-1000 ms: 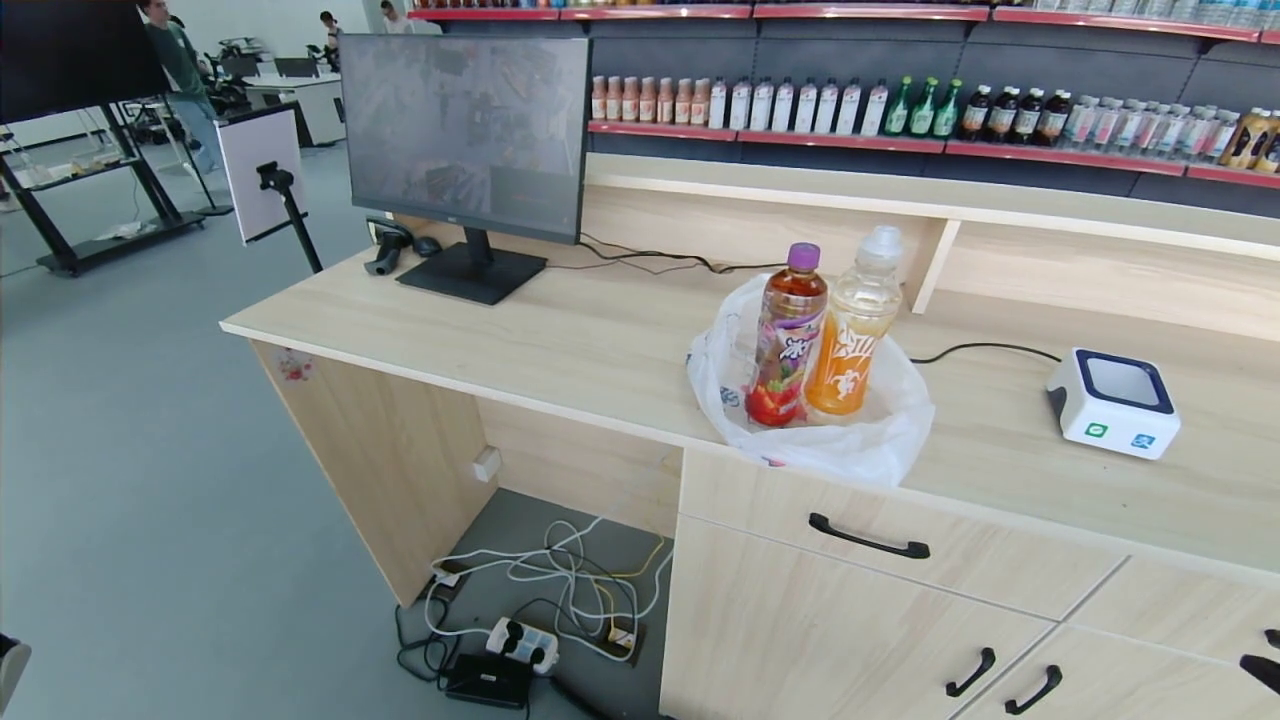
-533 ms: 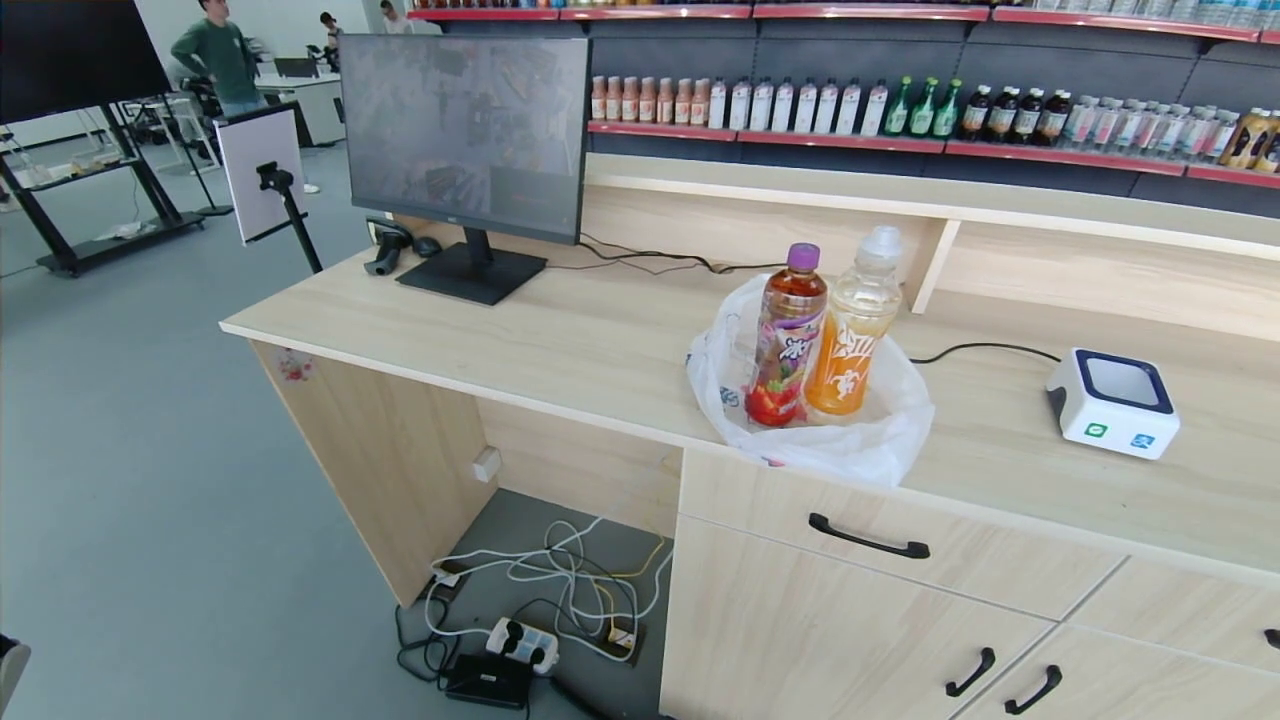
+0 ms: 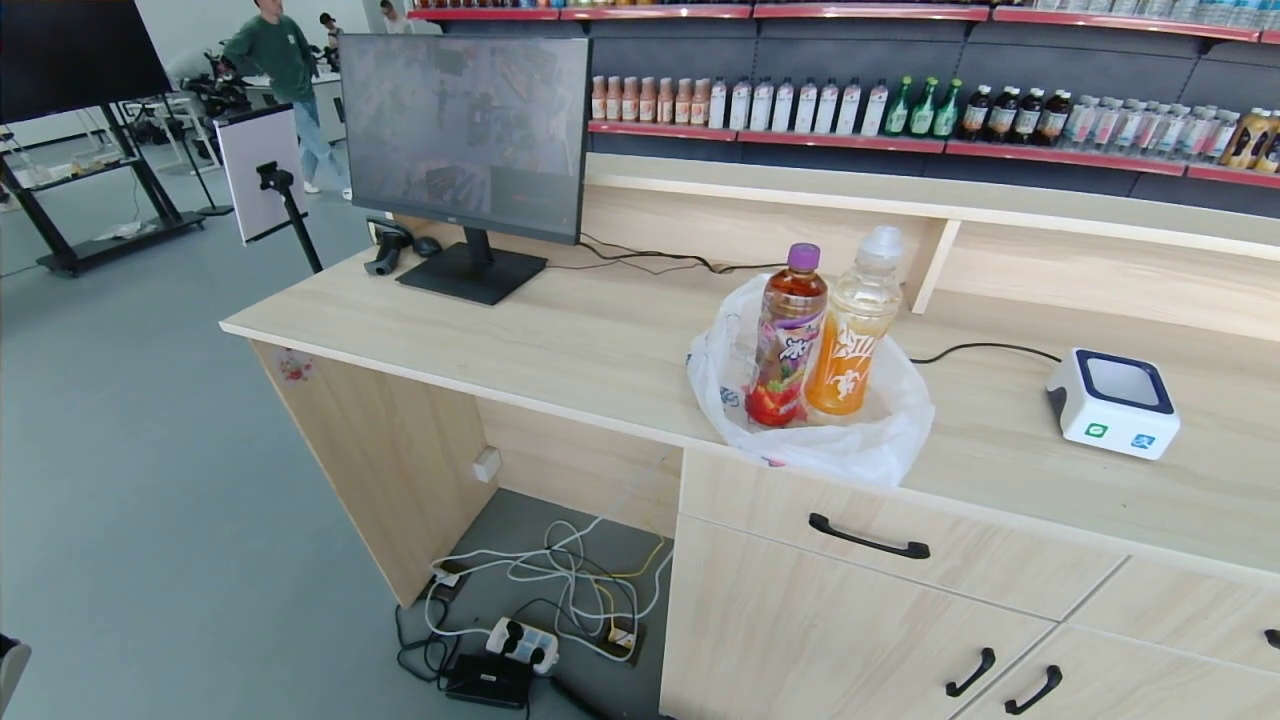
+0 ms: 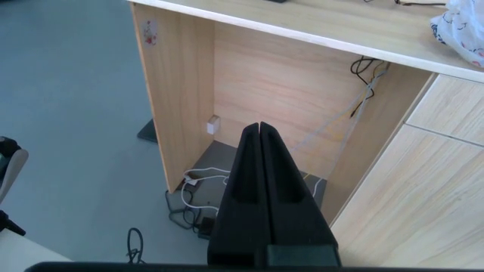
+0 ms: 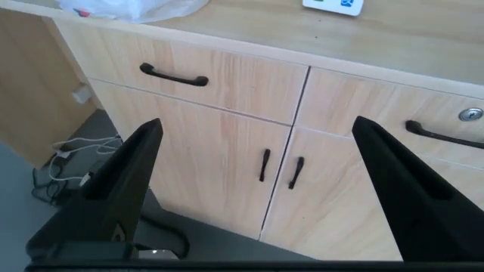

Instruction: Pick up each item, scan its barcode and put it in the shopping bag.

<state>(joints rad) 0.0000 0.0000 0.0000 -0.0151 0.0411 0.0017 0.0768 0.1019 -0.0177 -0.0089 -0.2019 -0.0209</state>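
Two drink bottles stand upright in a white plastic shopping bag on the wooden counter: one with a purple cap and, touching it, an orange one with a clear cap. A white barcode scanner with a dark window sits on the counter to the right of the bag. My left gripper is shut with nothing in it, held low in front of the counter's open kneehole. My right gripper is wide open and empty, below the counter edge, facing the drawer and cabinet doors. The bag's edge and scanner base show there.
A monitor on a stand and a handheld scanner occupy the counter's far left. Cables and a power strip lie on the floor in the kneehole. Shelves of bottles run behind the counter.
The right arm's tip at the head view's lower right edge has dropped out of sight. The bottles, bag and scanner have not moved.
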